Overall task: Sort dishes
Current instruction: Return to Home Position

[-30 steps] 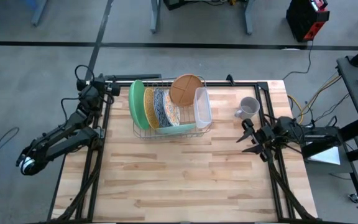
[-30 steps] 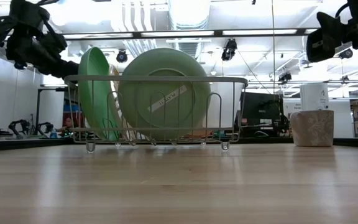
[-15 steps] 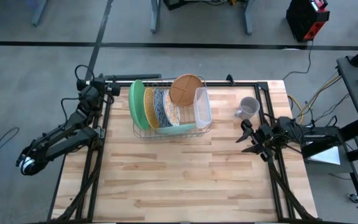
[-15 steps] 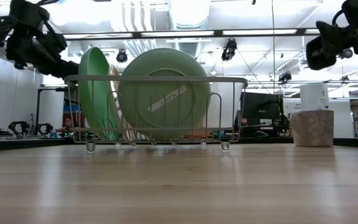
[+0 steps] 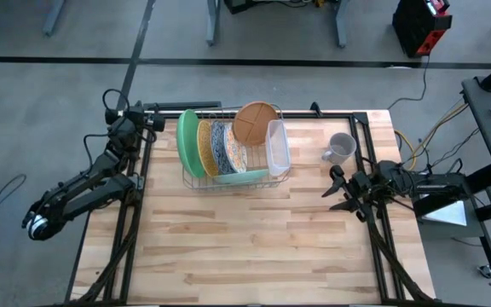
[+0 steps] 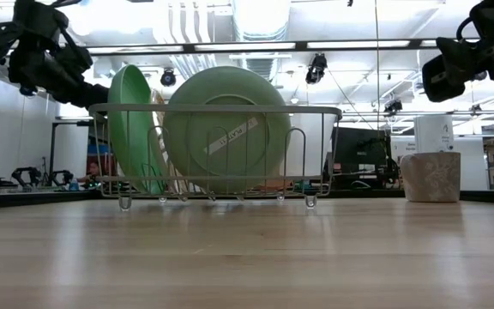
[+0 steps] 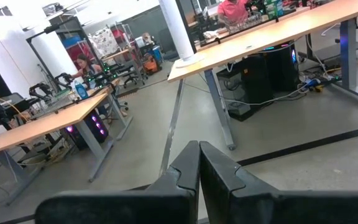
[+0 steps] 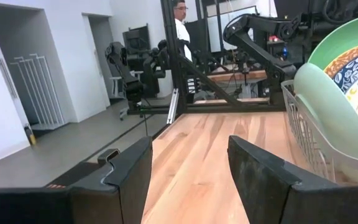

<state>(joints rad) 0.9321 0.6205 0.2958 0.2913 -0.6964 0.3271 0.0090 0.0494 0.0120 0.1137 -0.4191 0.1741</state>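
Note:
The dishes stand on edge in a wire rack point(image 5: 196, 179): a bright green plate point(image 5: 186, 141), a gold speckled one point(image 5: 205, 147), a floral one point(image 5: 226, 147) and a pale teal one point(image 5: 247, 175) leaning on them. A brown divided plate point(image 5: 256, 122) lies tilted at the rack's far end. My right gripper point(image 5: 334, 188) hovers open right of the rack, pointing left past its near side, with nothing between its fingers point(image 8: 129, 168). My left gripper point(image 5: 149, 119) stays shut off the table's left edge, also seen shut in its wrist view point(image 7: 199, 155).
A clear plastic tub point(image 5: 277, 147) sits at the rack's right end. A small grey mug point(image 5: 341, 147) stands far right, just beyond my right gripper. Bare wood point(image 5: 245, 247) fills the table's near half. A person stands in the room beyond point(image 8: 180, 25).
My right gripper has crept a little toward the table's left, toward the rack, staying open.

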